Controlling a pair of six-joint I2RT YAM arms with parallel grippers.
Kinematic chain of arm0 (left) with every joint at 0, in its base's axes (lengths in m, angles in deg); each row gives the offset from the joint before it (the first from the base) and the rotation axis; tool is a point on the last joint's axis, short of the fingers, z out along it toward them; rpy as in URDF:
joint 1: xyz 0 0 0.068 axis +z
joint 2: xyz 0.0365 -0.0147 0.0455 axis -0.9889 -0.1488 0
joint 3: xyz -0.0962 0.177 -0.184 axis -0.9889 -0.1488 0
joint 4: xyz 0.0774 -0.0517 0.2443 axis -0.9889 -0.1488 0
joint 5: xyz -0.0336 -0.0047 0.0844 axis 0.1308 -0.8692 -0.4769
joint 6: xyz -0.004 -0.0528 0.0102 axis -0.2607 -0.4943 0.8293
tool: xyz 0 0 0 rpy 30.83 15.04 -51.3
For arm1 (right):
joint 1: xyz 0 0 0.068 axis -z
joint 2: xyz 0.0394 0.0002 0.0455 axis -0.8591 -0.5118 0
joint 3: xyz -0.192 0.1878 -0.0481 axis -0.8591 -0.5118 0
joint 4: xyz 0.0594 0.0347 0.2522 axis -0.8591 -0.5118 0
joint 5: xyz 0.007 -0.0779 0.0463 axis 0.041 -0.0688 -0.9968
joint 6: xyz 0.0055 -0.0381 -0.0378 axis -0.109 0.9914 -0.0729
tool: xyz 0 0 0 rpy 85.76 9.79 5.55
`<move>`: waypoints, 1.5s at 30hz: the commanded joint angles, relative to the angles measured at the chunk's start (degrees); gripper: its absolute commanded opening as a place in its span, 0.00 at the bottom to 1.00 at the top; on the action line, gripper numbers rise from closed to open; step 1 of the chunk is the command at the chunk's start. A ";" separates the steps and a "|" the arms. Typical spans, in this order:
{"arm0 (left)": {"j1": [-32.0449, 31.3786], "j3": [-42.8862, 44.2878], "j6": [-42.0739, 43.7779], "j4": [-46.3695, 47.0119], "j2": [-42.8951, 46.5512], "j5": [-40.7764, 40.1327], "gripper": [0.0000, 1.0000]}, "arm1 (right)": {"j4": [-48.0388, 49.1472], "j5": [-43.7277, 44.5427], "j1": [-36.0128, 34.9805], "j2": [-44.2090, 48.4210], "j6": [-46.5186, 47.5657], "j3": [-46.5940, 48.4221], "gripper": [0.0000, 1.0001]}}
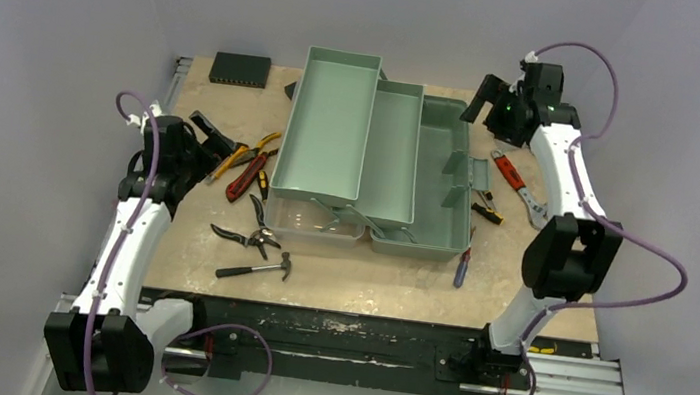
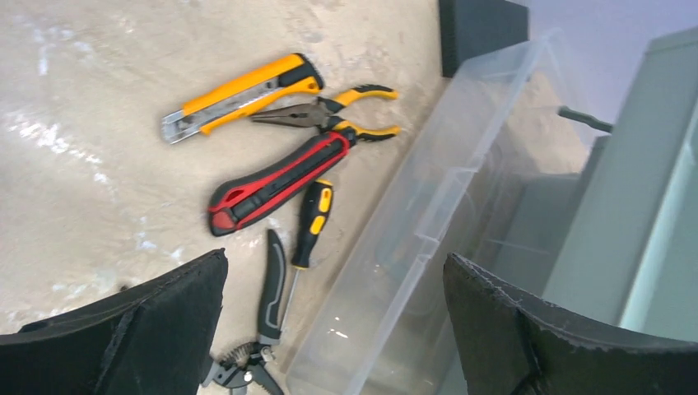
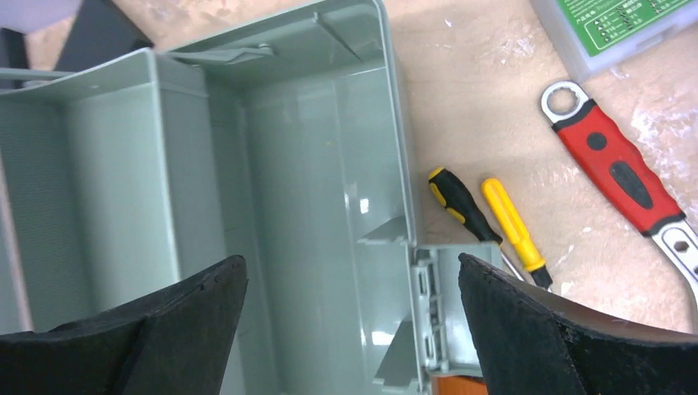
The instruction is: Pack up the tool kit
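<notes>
The sage-green toolbox [image 1: 433, 183] stands open mid-table, its trays [image 1: 330, 125] folded out to the left and its translucent lid [image 1: 308, 218] lying at the front. My left gripper [image 1: 215, 137] is open and empty above the loose tools on the left. In the left wrist view [image 2: 336, 263] these are a yellow utility knife [image 2: 243, 95], yellow-handled pliers [image 2: 329, 115], a red-black knife [image 2: 280, 181], a black-yellow screwdriver [image 2: 311, 222] and shears [image 2: 263, 313]. My right gripper [image 1: 484, 98] is open and empty above the box's right end [image 3: 352, 263].
A hammer [image 1: 257, 267] and a blue screwdriver [image 1: 461, 269] lie near the front. Two screwdrivers [image 3: 461, 206] and a red-handled wrench [image 3: 621, 169] lie right of the box. A grey case [image 3: 625, 25] lies beyond them. A black box [image 1: 240, 68] sits at the back left.
</notes>
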 commanded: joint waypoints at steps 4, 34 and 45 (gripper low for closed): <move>0.25 -1.29 -2.52 -2.93 0.90 -4.16 0.98 | 11.12 1.92 0.14 16.34 -5.42 -13.79 0.99; -1.95 -8.50 2.74 -4.37 -0.32 -5.91 0.80 | 47.05 14.53 0.17 59.94 -15.91 -75.57 0.99; -1.84 0.90 23.69 1.81 -13.15 2.96 0.79 | 52.32 14.13 0.14 63.96 -16.59 -81.57 0.98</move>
